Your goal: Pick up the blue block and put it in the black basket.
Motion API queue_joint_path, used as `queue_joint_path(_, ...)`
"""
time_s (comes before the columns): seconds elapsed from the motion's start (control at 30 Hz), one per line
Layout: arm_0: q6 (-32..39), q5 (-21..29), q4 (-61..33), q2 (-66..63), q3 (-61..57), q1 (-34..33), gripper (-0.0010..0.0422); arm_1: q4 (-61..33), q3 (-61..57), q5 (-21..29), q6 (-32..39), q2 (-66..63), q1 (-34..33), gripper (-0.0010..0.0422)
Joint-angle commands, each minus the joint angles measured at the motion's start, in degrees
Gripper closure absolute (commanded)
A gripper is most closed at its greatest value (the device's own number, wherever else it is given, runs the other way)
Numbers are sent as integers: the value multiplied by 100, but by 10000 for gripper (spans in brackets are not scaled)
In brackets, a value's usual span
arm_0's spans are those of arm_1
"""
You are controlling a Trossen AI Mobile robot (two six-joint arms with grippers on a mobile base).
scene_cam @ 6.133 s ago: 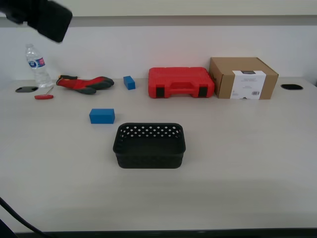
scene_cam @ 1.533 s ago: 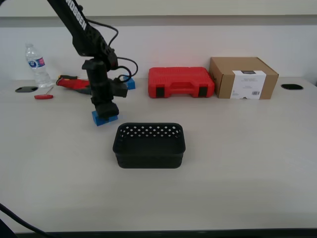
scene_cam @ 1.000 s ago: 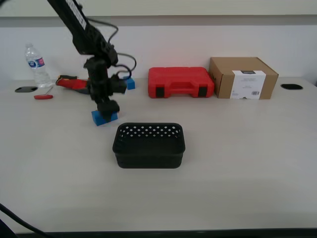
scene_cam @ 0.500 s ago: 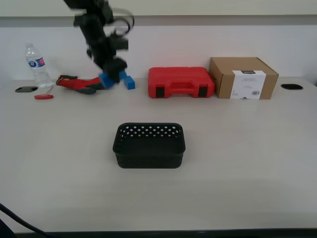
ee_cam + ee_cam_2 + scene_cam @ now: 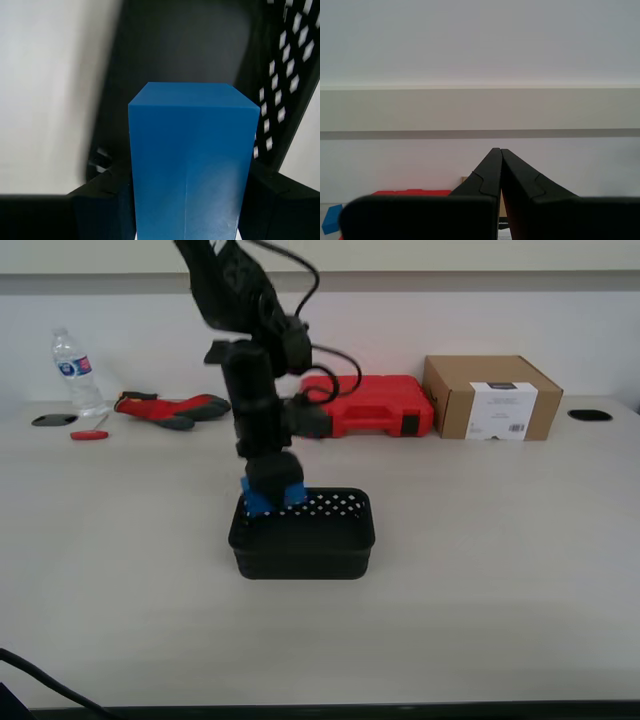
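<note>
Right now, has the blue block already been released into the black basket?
No: my first gripper is shut on the blue block, holding it over the black basket at its end on the exterior view's left.

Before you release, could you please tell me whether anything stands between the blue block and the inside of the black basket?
Nothing visible does. My first gripper holds the blue block just over the black basket, at the end toward the exterior view's left. What shows of the basket's inside past the block looks bare.
</note>
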Motion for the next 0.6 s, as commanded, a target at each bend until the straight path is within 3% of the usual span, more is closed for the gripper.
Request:
queue_joint_path(0.03,0,0,17,2,7,-2,413,463,-269,96,13,-11,-33,413)
queue_joint_path(0.1,0,2,9,2,7,-4,413,955,-376,-420,-273,26,-39,412)
queue_joint_path(0.2,0,2,15,2,7,-2,413,684,-20,7,-1078,332,-57,392)
queue_joint_path(0.3,0,4,15,2,7,-2,413,177,330,-107,-960,824,-94,308)
queue_joint_path(0.4,0,0,15,2,7,-2,413,-98,592,7,-695,861,-96,183)
queue_joint_path(0.43,0,2,13,2,7,-2,413,-129,656,-11,-706,791,-94,171)
queue_joint_path(0.5,0,4,17,2,7,-2,413,-236,841,170,-935,518,-94,190)
queue_joint_path(0.6,0,2,-20,2,7,-2,413,-304,1034,192,-901,505,-90,267)
